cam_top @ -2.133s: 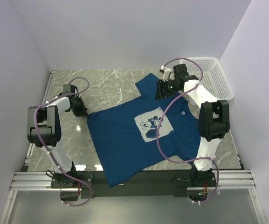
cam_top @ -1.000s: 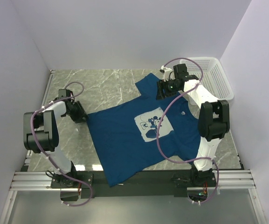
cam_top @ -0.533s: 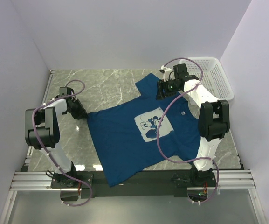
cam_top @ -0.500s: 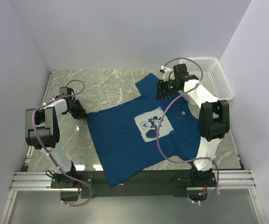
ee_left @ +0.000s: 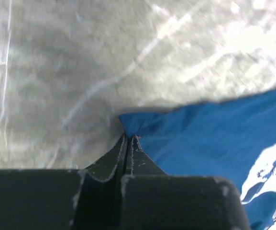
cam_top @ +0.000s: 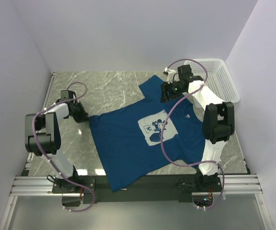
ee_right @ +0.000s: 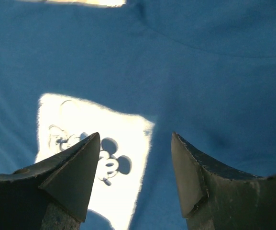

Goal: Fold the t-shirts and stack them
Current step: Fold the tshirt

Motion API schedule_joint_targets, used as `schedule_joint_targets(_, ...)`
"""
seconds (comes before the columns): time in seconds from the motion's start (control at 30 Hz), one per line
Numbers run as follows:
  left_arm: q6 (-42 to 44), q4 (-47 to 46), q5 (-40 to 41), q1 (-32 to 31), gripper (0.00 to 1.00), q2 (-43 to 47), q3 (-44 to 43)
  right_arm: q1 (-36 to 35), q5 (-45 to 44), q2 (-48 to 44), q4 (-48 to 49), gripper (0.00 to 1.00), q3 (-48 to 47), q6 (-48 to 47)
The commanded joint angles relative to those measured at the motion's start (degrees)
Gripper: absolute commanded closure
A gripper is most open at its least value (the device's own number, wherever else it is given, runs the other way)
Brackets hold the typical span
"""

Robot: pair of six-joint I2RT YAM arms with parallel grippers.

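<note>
One dark blue t-shirt lies spread flat on the marble table, its pale mouse print facing up. My left gripper is low at the shirt's left corner. In the left wrist view the gripper is shut with the corner of the blue t-shirt pinched at its tips. My right gripper hovers over the shirt's far part near the collar. In the right wrist view the gripper is open and empty above the t-shirt and its print.
A white mesh basket stands at the back right beside the right arm. Bare marble table lies left of and behind the shirt. The shirt's near hem reaches the table's front edge by the arm bases.
My left arm's elbow has shifted slightly while its gripper stays at the shirt's left corner. The shirt and the right arm have not visibly moved.
</note>
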State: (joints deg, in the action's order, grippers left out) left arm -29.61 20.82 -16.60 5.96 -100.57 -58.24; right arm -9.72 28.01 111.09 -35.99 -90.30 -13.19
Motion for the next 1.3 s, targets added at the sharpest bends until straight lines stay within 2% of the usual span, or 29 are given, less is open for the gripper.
schedule_joint_targets(0.0,0.34,-2.36,0.51,-0.24,0.99,7.31,1.81,0.05,-5.49,4.30,-1.80,0.32,-8.54,-1.66)
schedule_joint_targets(0.07,0.25,-1.92,0.08,-0.07,0.99,9.69,3.21,-0.04,-12.32,9.64,-3.74,0.32,-15.91,0.08)
schedule_joint_targets(0.3,0.86,-1.13,-2.38,0.81,0.99,12.59,6.82,-0.13,-27.46,25.13,-7.16,0.32,-35.08,3.26)
schedule_joint_targets(0.5,2.00,-0.08,-3.26,1.43,0.99,14.79,7.96,-0.04,-32.58,33.31,-9.28,0.34,-45.30,2.12)
schedule_joint_targets(0.73,2.53,0.19,-4.32,1.78,0.99,16.46,9.63,1.01,-30.65,35.60,-11.90,0.37,-44.96,1.68)
schedule_joint_targets(0.83,2.53,0.54,-4.41,2.04,0.99,17.69,9.72,1.98,-26.01,35.60,-13.49,0.56,-43.47,1.15)
schedule_joint_targets(0.87,2.53,0.80,-4.49,2.22,1.00,17.95,9.90,2.42,-23.90,34.38,-13.23,0.66,-40.94,1.06)
schedule_joint_targets(0.93,2.27,1.07,-5.46,2.39,0.99,18.92,10.25,2.68,-22.22,32.54,-11.66,0.76,-37.68,0.45)
schedule_joint_targets(0.97,1.92,1.33,-5.81,2.74,1.00,19.45,10.42,2.86,-21.77,30.26,-11.04,0.86,-34.10,0.36)
schedule_joint_targets(1.07,1.39,2.12,-6.51,3.71,0.99,22.08,10.95,3.21,-20.19,24.21,-8.40,0.99,-25.58,0.10)
schedule_joint_targets(1.17,0.78,3.35,-7.21,4.59,0.99,25.07,11.30,3.04,-19.22,17.26,-6.64,1.00,-16.79,-0.78)
schedule_joint_targets(1.27,0.34,4.23,-8.27,5.20,0.99,27.27,11.83,3.04,-16.68,12.06,-9.71,1.00,-10.19,-3.15)
